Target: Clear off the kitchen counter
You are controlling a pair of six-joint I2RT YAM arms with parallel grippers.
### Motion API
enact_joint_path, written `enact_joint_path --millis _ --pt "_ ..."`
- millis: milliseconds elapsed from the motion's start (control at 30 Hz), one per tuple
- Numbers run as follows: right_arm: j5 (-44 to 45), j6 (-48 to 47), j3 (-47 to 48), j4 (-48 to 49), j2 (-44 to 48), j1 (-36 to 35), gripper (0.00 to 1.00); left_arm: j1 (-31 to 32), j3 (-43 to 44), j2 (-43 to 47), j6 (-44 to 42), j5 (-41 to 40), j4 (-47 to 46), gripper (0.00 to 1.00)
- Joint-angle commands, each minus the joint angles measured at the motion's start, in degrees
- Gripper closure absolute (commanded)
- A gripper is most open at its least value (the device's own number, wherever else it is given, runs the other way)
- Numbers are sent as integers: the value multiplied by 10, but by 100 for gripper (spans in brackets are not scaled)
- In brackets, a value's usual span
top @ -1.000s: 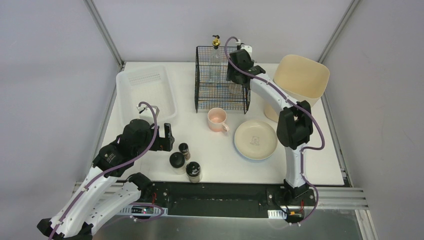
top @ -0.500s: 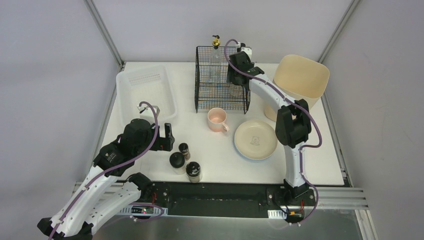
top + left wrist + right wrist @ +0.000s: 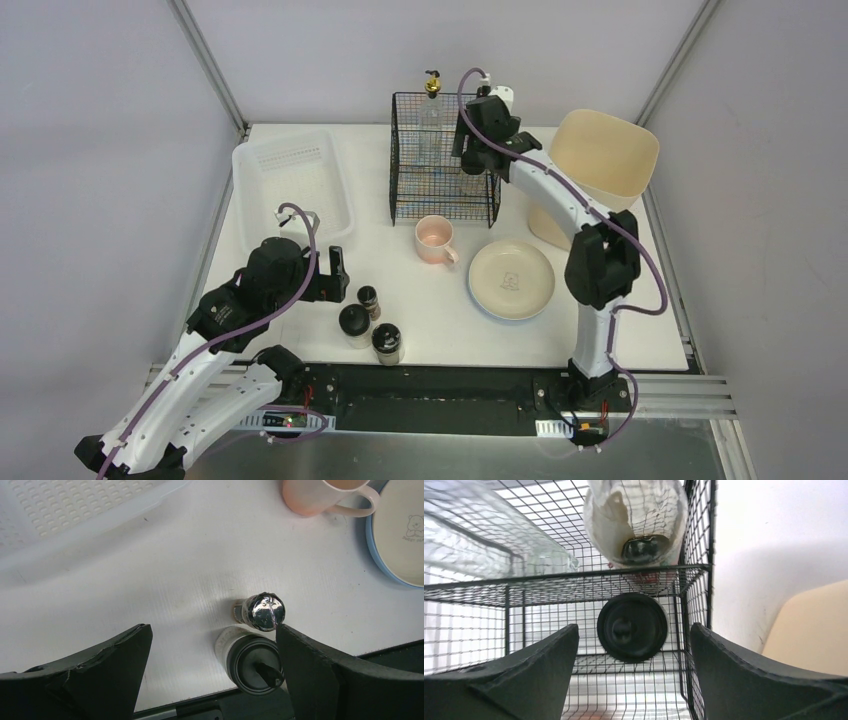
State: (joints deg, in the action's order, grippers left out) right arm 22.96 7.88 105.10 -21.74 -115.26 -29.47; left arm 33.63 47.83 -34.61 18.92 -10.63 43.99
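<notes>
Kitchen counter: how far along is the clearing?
Done: a bottle and black-lidded jar sit in the wire rack. In hand: nothing; right gripper is open over the rack, left gripper open beside the three shakers. Left on the kitchen counter: shakers, pink mug, plate.

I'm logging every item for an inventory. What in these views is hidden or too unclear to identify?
1. Wire rack contents, top view: the right arm and mesh cover them.
2. White container, right wrist view: blurred, cut off by the top edge.
3. Nearest shaker: missing from left wrist view, past the edge or behind the fingers.
4. Plate, left wrist view: cut off at right.
</notes>
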Motion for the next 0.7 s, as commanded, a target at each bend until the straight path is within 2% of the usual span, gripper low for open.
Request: enact_joint_path --millis 0,200,433,667 --pt "36 -15 -28 18 114 -23 15 -6 5 -2 2 8 2 0" --pt "58 -35 -116 7 216 -65 14 -6 4 -2 2 2 2 0" --pt "-38 -28 -208 -64 327 -139 9 -6 5 1 5 -11 4 0" --pt "-86 -32 -315 -66 438 -255 6 -6 6 14 20 -51 10 0"
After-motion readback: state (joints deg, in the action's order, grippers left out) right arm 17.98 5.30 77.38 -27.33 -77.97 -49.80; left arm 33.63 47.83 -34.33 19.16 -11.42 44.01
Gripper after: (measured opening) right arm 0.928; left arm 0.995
